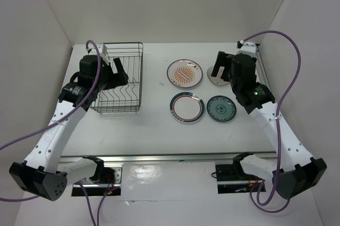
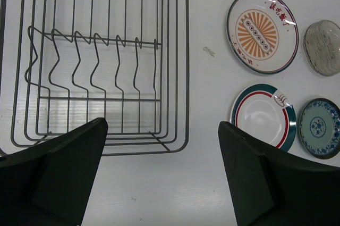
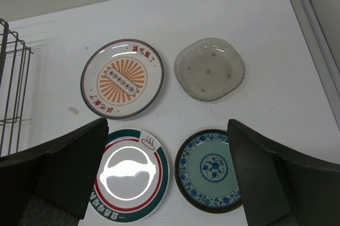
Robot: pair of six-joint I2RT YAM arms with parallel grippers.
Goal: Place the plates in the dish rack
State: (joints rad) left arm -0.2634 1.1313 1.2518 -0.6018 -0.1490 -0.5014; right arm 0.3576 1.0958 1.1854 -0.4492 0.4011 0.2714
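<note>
The dark wire dish rack [image 1: 119, 78] stands at the left, empty, its divider prongs showing in the left wrist view [image 2: 95, 61]. Four plates lie flat in a square right of it: orange sunburst [image 1: 185, 73], pale grey [image 1: 215, 74], red-and-teal rimmed [image 1: 187, 107], teal-green patterned [image 1: 221, 109]. All four show in the right wrist view: sunburst [image 3: 121, 78], grey [image 3: 210, 68], ringed [image 3: 130, 175], teal [image 3: 210, 170]. My left gripper [image 1: 118, 72] hovers open over the rack, its jaws wide apart [image 2: 162, 173]. My right gripper [image 1: 222, 66] hovers open above the plates [image 3: 167, 175], holding nothing.
White walls close the table on the left, back and right. A white rail [image 1: 258, 61] runs along the right edge. The rack's near right corner [image 2: 180, 143] sits just left of the ringed plate [image 2: 263, 117].
</note>
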